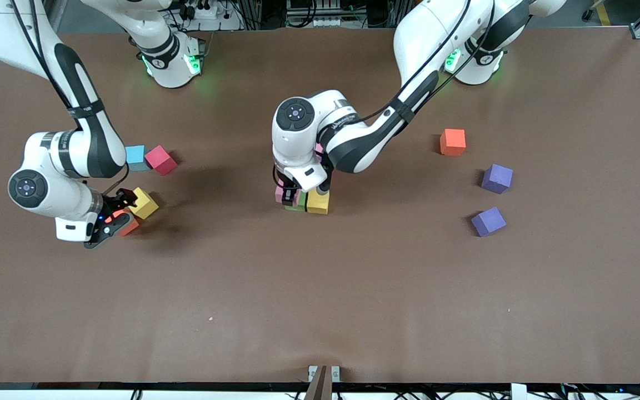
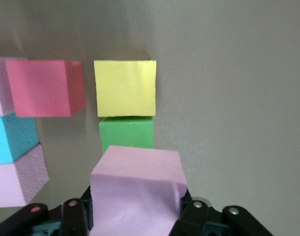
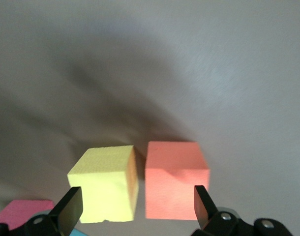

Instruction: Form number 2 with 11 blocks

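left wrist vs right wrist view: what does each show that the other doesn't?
Left wrist only: the left gripper shut on a pink block, over placed blocks: green block, yellow block, crimson block, light blue block.
Right wrist only: the open right gripper above a loose yellow block and an orange block, side by side.
Both: the brown table.

brown table (image 1: 320, 289), bracket at its near edge (image 1: 324, 373)
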`<act>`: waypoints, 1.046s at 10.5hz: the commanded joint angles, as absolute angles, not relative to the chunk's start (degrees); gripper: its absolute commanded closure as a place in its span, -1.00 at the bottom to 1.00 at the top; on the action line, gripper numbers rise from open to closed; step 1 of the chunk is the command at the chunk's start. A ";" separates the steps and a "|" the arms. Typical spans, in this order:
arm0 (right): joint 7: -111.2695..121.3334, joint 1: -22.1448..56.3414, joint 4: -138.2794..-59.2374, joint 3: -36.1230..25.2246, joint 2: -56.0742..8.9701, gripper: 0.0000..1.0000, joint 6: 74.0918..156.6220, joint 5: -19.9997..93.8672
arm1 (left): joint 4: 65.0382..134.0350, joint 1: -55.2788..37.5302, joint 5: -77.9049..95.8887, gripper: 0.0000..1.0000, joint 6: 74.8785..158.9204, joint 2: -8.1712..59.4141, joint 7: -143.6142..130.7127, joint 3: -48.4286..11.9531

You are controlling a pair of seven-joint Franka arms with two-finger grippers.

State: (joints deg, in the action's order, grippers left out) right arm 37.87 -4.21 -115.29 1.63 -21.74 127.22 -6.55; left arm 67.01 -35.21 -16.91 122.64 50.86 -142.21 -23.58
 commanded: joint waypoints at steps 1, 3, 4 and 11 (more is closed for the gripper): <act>43.73 -5.54 -115.84 3.25 -21.88 -1.00 130.41 -6.24 | 62.59 -37.00 -15.47 0.68 123.83 54.04 -144.75 -22.41; 58.70 -6.67 -115.66 3.16 -22.67 -1.00 135.32 -8.78 | 62.23 -38.14 -15.47 0.68 124.54 54.75 -145.11 -22.41; 65.41 -7.38 -115.58 3.25 -22.59 -1.00 136.05 -8.79 | 62.23 -38.58 -15.47 0.68 124.71 54.93 -145.80 -22.41; 121.20 -8.44 -116.10 3.34 -23.11 -1.00 134.99 -8.53 | 62.14 -39.73 -15.47 0.67 127.17 57.21 -149.06 -22.15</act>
State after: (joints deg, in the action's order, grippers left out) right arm 110.31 -7.78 -115.93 2.31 -22.88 134.72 -8.29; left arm 64.18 -38.59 -16.89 126.76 55.88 -148.32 -22.98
